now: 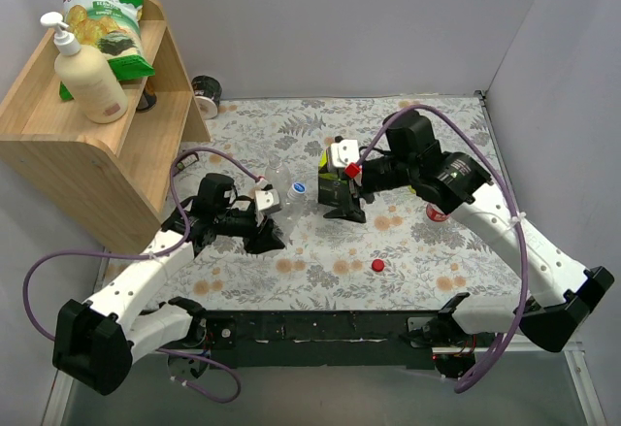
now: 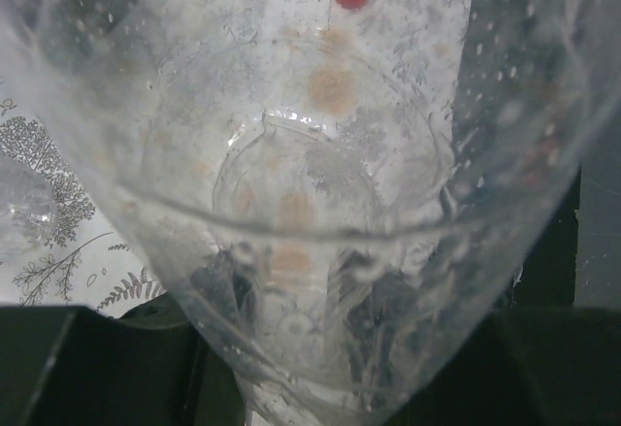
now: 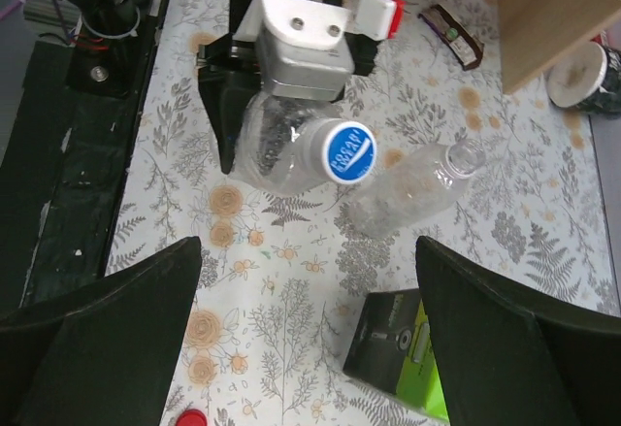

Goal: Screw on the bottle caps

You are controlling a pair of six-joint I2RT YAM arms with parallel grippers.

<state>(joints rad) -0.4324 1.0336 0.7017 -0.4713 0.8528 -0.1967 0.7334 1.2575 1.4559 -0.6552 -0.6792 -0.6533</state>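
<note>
Lettering on the snack bag (image 1: 102, 14) atop the wooden shelf (image 1: 68, 154) reads "Cassava Chips"; the white print on the blue cap (image 3: 347, 151) is too small to read. The left gripper (image 3: 286, 120), its arm stretched low over the floral table (image 1: 427, 125), is clenched on the capped bottle (image 3: 267, 159) at mid-table (an uncapped bottle (image 3: 417, 188) lies just beside it). The right gripper (image 3: 310, 329) hovers above with jaws spread wide, grasping nothing. A red cap (image 1: 378, 265) lies nearer the front edge.
</note>
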